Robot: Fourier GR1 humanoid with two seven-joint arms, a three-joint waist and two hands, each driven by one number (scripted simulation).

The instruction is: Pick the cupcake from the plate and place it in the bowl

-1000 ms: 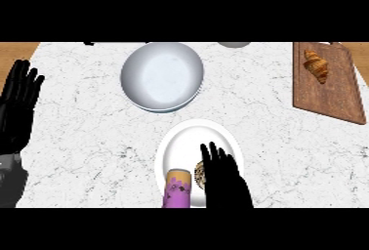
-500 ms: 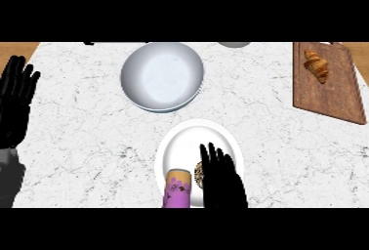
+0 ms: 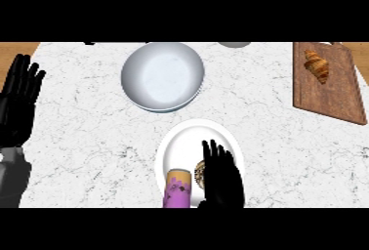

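Cupcake (image 3: 176,188) on round white plate (image 3: 192,137)

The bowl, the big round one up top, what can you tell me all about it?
The bowl is round, pale grey-white and smooth, like glazed china, with a thin rim showing along its lower edge. It stands upright on the marbled counter, in the far middle, just beyond the white plate and apart from it. Nothing is in it, and only the counter touches it.
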